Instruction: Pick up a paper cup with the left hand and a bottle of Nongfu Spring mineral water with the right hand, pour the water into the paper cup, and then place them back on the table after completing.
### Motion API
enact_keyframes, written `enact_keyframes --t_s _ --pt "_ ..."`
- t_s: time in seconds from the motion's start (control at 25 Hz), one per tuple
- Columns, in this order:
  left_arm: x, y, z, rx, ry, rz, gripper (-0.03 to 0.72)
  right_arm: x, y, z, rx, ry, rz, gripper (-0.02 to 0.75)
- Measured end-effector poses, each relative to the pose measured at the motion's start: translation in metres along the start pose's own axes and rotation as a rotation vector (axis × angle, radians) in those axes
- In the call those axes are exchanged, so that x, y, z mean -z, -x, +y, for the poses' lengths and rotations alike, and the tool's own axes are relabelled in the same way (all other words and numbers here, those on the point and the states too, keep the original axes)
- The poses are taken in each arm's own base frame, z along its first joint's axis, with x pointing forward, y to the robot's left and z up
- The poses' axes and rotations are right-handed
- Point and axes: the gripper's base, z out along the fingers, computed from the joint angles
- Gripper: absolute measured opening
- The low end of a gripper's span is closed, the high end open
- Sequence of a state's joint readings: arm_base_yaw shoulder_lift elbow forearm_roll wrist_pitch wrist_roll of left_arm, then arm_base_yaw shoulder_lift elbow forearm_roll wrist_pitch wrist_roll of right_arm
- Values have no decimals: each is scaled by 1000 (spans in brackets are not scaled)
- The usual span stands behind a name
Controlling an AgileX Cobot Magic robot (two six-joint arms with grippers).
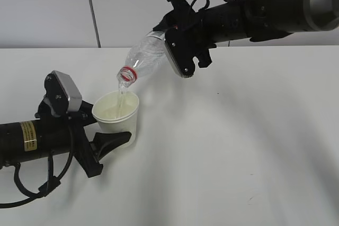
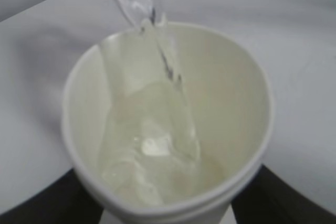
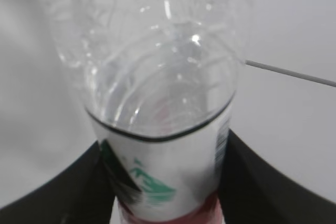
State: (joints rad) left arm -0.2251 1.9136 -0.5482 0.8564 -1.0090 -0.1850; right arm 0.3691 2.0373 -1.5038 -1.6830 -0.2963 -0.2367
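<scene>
My left gripper [image 1: 108,141] is shut on the white paper cup [image 1: 116,115] and holds it upright just above the white table [image 1: 238,146]. In the left wrist view the cup [image 2: 231,98] fills the frame, partly filled with water [image 2: 152,156]. My right gripper [image 1: 183,51] is shut on the clear Nongfu Spring bottle [image 1: 143,59], tilted mouth-down over the cup. Its red-ringed neck [image 1: 127,74] is just above the rim, and a stream of water [image 1: 123,95] falls into the cup. The right wrist view shows the bottle [image 3: 163,87] with its white, green and red label between the black fingers [image 3: 252,177].
A light grey panelled wall [image 1: 53,9] stands behind the table. The left arm with its yellow sticker [image 1: 29,136] lies low at the front left. The right arm [image 1: 275,9] reaches in from the upper right.
</scene>
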Motion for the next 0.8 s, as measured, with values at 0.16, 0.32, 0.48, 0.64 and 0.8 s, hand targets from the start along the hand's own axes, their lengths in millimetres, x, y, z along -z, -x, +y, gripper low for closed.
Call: enact_keyframes --t_s 0.16,0.32,0.48,0.64,0.8 --pt "0 0 0 0 0 0 428 0 0 0 0 0 0 396" --pt "0 0 0 0 0 2 428 0 0 0 0 0 0 396" --pt "0 0 0 0 1 5 428 0 0 0 0 0 0 395" --pt "0 -1 0 0 1 7 428 0 0 0 0 0 0 396" --pt "0 -1 0 2 5 7 428 0 0 0 0 0 0 396"
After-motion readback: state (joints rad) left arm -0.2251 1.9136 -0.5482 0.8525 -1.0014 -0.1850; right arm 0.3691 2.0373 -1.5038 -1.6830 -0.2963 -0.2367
